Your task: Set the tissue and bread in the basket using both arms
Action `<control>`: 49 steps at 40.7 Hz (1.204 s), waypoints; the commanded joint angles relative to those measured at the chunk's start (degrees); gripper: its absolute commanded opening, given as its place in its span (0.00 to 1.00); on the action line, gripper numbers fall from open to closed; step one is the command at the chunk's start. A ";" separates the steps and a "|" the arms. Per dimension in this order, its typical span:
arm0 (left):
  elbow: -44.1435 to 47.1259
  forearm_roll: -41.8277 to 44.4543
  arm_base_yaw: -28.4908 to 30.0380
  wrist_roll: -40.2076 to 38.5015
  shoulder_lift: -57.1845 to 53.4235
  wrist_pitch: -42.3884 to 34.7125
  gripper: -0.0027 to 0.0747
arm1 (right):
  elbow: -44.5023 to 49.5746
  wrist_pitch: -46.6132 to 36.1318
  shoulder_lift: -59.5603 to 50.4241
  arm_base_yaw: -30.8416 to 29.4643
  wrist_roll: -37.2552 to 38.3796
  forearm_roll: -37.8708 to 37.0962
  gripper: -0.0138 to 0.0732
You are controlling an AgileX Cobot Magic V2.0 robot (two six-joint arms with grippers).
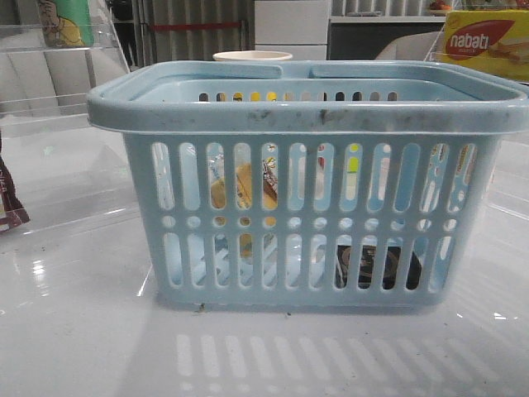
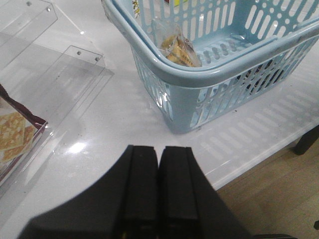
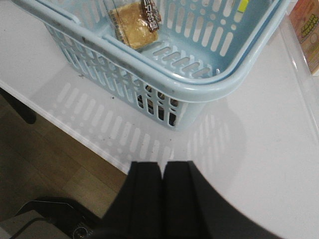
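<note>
The light blue basket (image 1: 306,116) stands on the white table in the middle of the front view. The bread (image 1: 244,186), golden in a clear wrapper with a dark label, leans inside its left part; it also shows in the left wrist view (image 2: 182,50) and the right wrist view (image 3: 135,27). The tissue (image 1: 378,266), a low dark pack, lies on the basket floor at the right, seen through the slots; dark bits of it show in the right wrist view (image 3: 158,104). My left gripper (image 2: 158,149) is shut and empty, back from the basket (image 2: 199,74). My right gripper (image 3: 162,165) is shut and empty, back from the basket (image 3: 164,82).
A yellow-and-red nabati box (image 1: 488,41) stands at the back right. A maroon packet (image 2: 15,134) lies by clear plastic stands (image 2: 60,74) at the left. A paper cup rim (image 1: 252,56) shows behind the basket. The table's front edge (image 3: 75,127) and floor are close below both grippers.
</note>
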 commanded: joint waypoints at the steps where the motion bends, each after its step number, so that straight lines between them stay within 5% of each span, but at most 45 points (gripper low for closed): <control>1: -0.81 0.46 1.14 -0.40 -0.87 -4.56 0.15 | -1.54 -3.21 0.10 -0.19 0.05 -0.14 0.19; 11: 5.77 1.37 9.49 -0.40 -7.11 -8.90 0.15 | -1.54 -2.83 0.10 -0.19 0.05 -0.24 0.19; 18: 12.60 0.79 15.63 -0.40 -16.06 -22.17 0.15 | -1.54 -2.83 0.10 -0.19 0.05 -0.24 0.19; 44: 44.13 -3.61 28.17 -0.40 -33.58 -52.19 0.15 | -1.54 -2.77 0.10 -0.19 0.05 -0.21 0.19; 49: 44.00 -3.61 30.90 -0.40 -34.89 -49.55 0.15 | -1.54 -2.77 0.10 -0.19 0.05 -0.21 0.19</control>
